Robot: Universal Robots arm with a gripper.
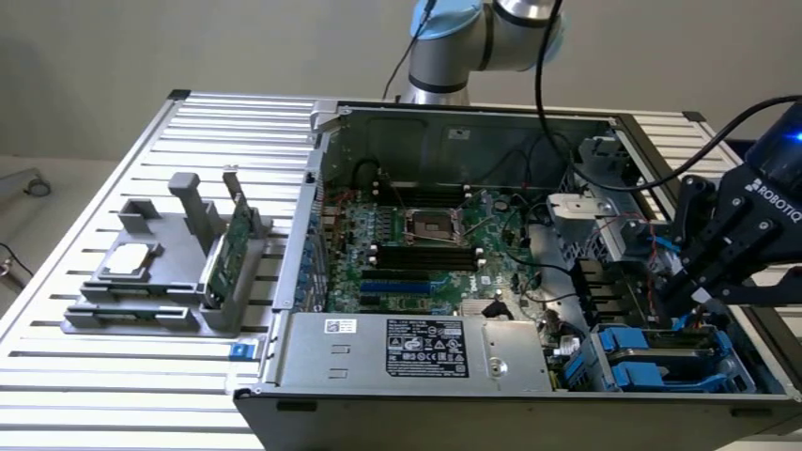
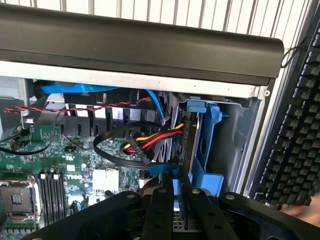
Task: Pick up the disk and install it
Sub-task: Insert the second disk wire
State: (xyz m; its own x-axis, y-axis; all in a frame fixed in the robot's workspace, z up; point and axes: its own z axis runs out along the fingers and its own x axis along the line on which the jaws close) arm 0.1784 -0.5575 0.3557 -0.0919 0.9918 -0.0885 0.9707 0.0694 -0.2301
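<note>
While the pincer (image 2: 178,200) grips it, the disk (image 2: 197,145) stands inside the computer case (image 2: 150,50).

Bay corner crowded: disk (image 2: 199,150) stands on edge ahead of jaws, case wall (image 2: 240,145) just beside on one side, cables (image 2: 145,140) crowding other side. Case rim (image 2: 140,50) runs beyond. Keyboard (image 2: 295,130) lies outside wall. Room open above motherboard (image 1: 420,244), well apart from jaws.

Exterior high over open computer case (image 1: 501,235), wrist close inside it
</note>
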